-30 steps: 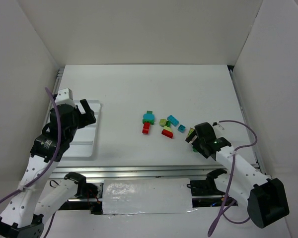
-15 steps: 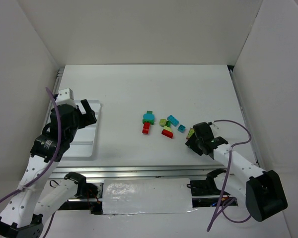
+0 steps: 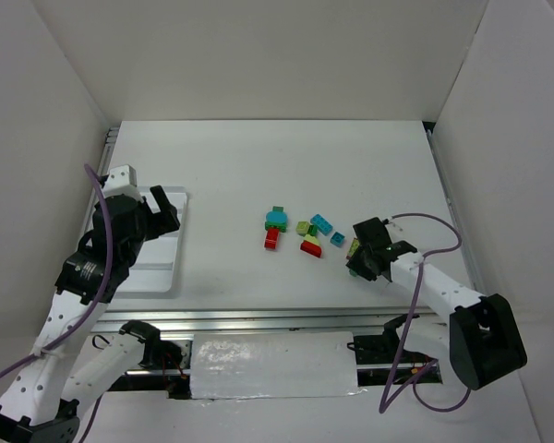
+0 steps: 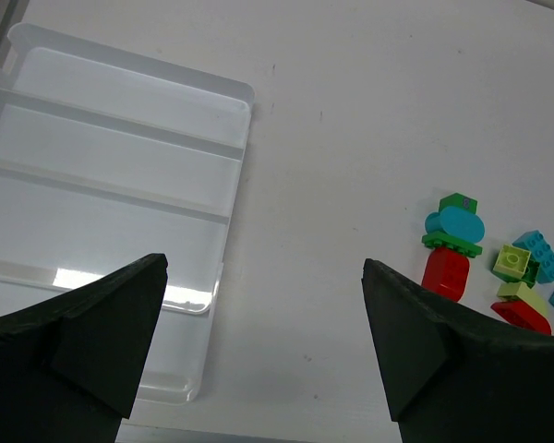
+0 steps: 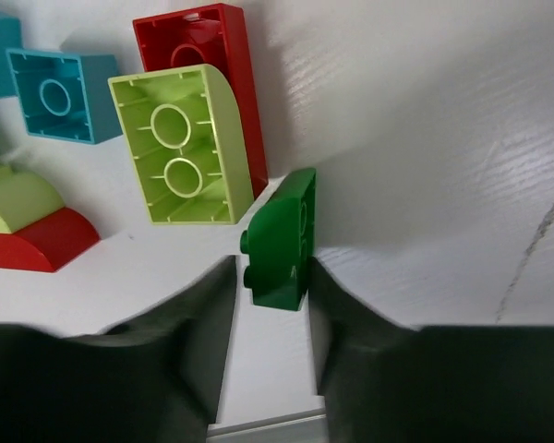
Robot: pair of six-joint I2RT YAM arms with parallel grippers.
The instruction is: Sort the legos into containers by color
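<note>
The dark green brick (image 5: 279,242) stands on edge on the bench (image 3: 258,166), well away from the white tray (image 4: 102,161), at the end of the loose cluster farthest from it. The right gripper (image 5: 270,305) has it between its jaws. They stand narrow, with the fingers still closing toward its studded side and hollow underside, and the hold looks low on the brick. To do this pick well, I would judge that the pinch should be firm and square before any lift, and that the lift should go straight up, since a brick held by its lower half could pivot or slip out. A lime brick (image 5: 180,148) lies on its back just on the tray side of the green one, nearly touching its upper corner. A red brick (image 5: 223,65) sits behind the lime one, and a teal brick (image 5: 60,92) lies a little nearer the tray. The lime brick is the likeliest thing to be dragged along if the gripper tilts or slides toward the tray instead of rising. The remaining bricks lie between the green one and the tray, so the carry should pass above them. The left gripper (image 4: 263,277) hangs over the tray's inner edge with its jaws wide and empty. No brick shows in the compartments in its view, so the sorting appears barely begun, and that arm may need to give way.
</note>
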